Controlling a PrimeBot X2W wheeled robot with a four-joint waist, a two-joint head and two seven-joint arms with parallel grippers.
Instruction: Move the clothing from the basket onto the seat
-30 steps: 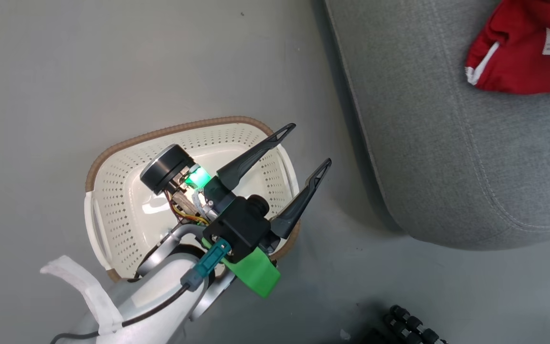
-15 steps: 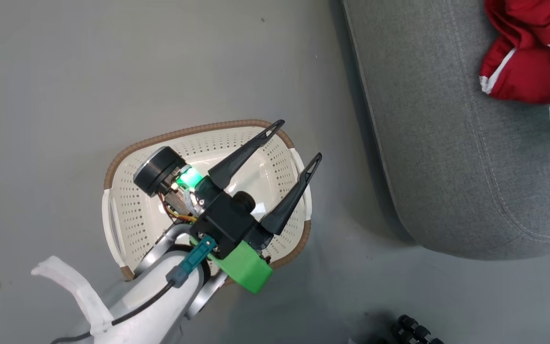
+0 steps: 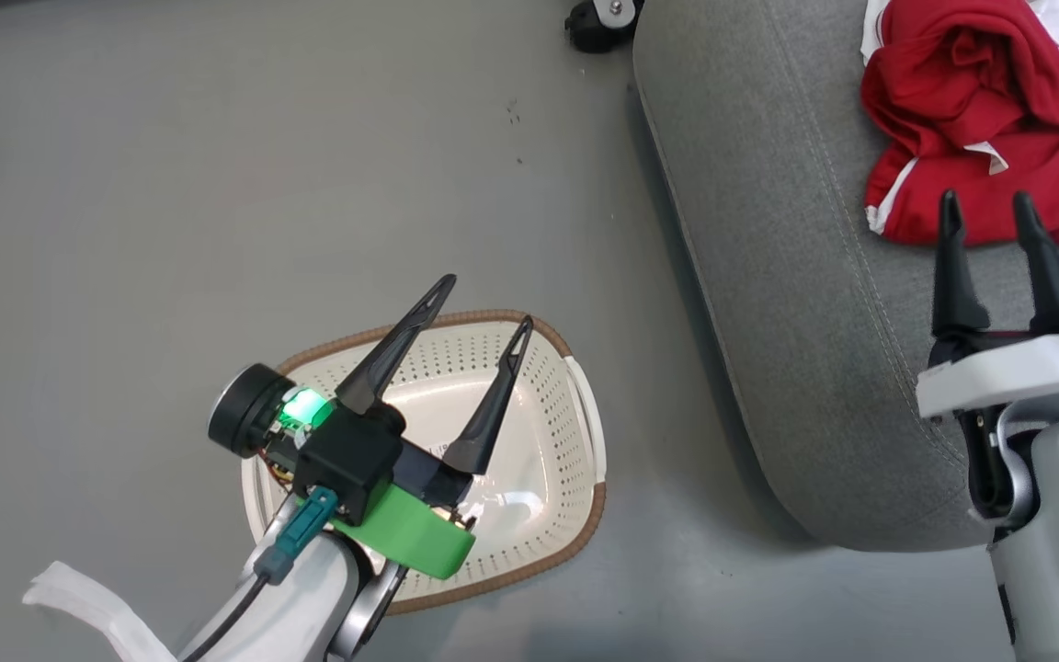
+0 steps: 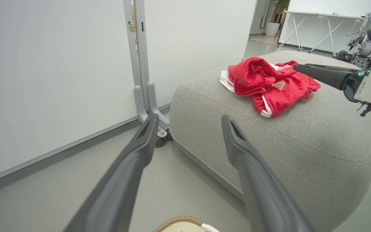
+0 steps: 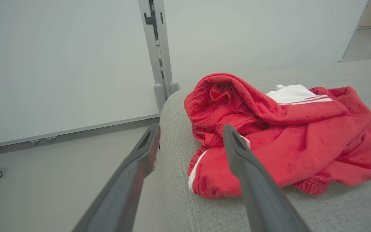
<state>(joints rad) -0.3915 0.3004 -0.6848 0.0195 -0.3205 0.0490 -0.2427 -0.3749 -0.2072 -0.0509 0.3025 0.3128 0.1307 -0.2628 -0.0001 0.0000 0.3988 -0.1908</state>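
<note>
left gripper spread wide, nothing held; clothing piled on seat, right gripper close by; basket rim at bottom edge

Floor: smooth matt grey, evenly lit, with a few dark specks on it. Along its far edge stand white partition panels, joined at a grey upright post whose foot sits on a small castor, with a grey rail along the panels' lower edge. Past the partition's right end is an open area with a white trestle-legged table against a pale wall and a potted plant at its left.
</note>
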